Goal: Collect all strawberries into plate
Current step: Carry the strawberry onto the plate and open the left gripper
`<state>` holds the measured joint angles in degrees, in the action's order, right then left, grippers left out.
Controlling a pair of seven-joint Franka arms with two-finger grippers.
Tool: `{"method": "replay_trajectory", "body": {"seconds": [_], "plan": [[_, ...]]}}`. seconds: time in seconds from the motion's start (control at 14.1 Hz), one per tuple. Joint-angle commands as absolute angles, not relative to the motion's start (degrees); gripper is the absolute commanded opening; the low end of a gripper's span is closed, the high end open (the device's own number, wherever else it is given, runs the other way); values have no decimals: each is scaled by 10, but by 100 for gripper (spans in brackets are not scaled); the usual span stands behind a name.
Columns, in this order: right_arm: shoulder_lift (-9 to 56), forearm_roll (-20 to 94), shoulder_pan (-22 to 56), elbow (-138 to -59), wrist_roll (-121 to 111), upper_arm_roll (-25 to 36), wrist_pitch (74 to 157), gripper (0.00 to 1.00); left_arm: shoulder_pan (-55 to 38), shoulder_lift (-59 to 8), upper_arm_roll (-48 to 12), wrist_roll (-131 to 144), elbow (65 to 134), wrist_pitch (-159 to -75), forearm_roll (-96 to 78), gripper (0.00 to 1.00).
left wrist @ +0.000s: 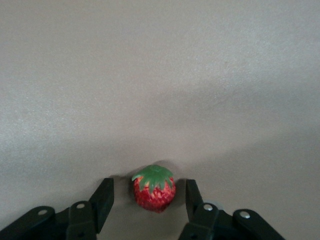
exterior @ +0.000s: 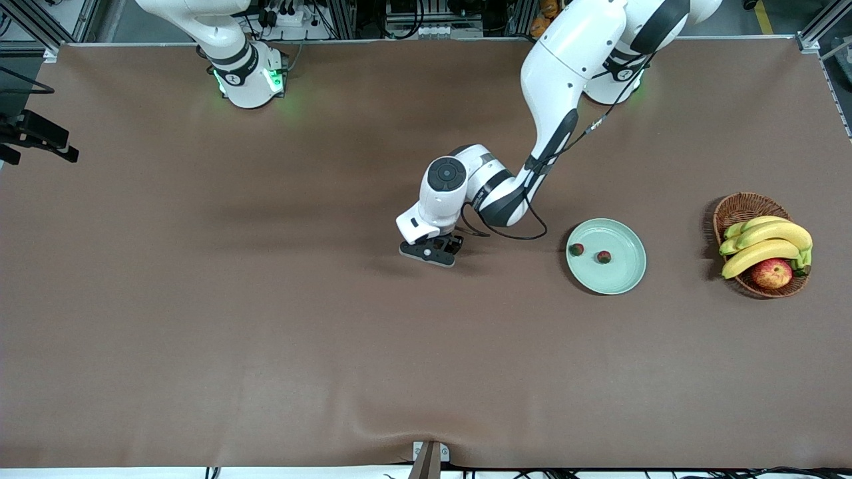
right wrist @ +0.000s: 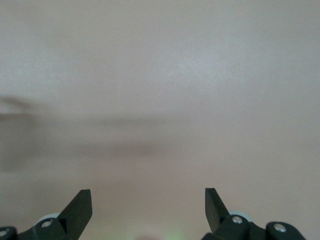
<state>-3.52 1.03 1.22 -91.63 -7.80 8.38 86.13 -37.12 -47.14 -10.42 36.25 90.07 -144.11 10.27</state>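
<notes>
One strawberry (left wrist: 154, 193) on table between left gripper (left wrist: 149, 200) fingers, untouched.

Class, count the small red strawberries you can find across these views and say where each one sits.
3. Two small red strawberries lie on the pale mint-green round plate; the third sits on the table between the left hand's fingers.

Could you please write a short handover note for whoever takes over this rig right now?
Left gripper: low at mid-table, jaws open around the third strawberry, with gaps on both sides, not gripped.
Right gripper: open, empty; that arm waits.
Plate: toward the left arm's end of the table, beside the wicker basket.
Done: two strawberries lie in the plate.
Left: grip the third strawberry, carry it to the plate, release.
</notes>
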Motion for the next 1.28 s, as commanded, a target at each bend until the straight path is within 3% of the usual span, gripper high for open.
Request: {"method": "replay_trajectory", "body": {"seconds": [0.0,0.28,0.5,0.92,1.21], "plan": [[-7,2,8,-876,-82,82,857,100,-374,-478,-100,380,883,-1439,123,40],[-6,-11,6,-872,-82,83,858,100,-374,-478,-100,381,884,-1439,121,1],[-5,-11,12,-872,-81,83,858,100,-357,-461,-98,375,886,-1431,125,0],[-3,-4,6,-863,-80,83,865,100,-295,-358,-98,363,919,-1304,125,0],[-3,-4,11,-863,-80,83,866,100,-194,-281,-105,301,1010,-1290,127,0]]}}
